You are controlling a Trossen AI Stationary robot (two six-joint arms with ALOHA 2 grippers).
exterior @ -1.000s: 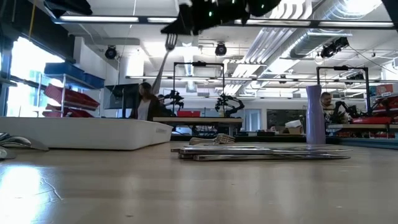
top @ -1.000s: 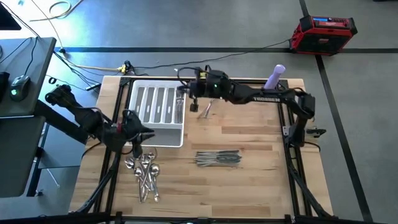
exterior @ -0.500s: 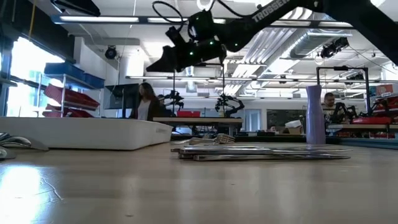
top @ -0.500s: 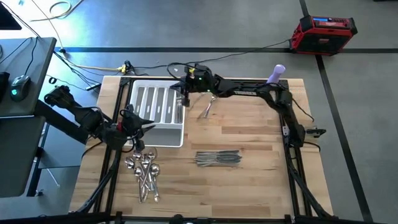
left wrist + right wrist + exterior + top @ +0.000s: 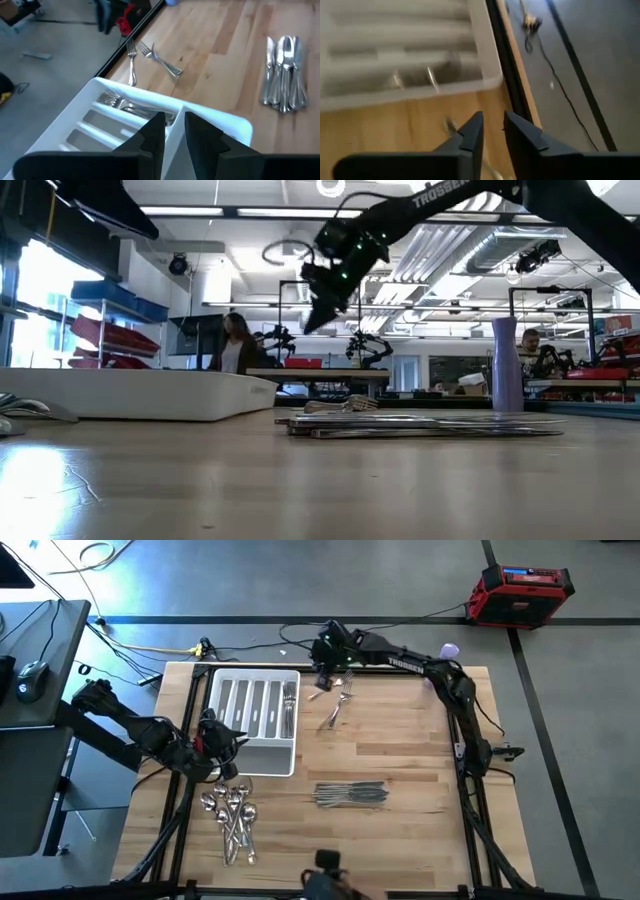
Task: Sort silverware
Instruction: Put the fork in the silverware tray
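Two grippers hover with nothing in them while the silverware lies in groups around the white tray.

On the left, the left gripper point(image 5: 218, 736) point(image 5: 216, 755) hangs over the near edge of the white tray, its fingers point(image 5: 152, 134) slightly parted with a narrow gap and empty. A heap of spoons point(image 5: 232, 816) lies just in front of the tray; forks point(image 5: 288, 715) rest in its rightmost compartment. Further right, loose forks point(image 5: 337, 700) lie at the table's point(image 5: 420, 770) far edge, with the right gripper point(image 5: 322, 653) raised above them, fingers point(image 5: 470, 135) a little apart, holding nothing. A bundle of knives point(image 5: 350, 795) sits mid-table.
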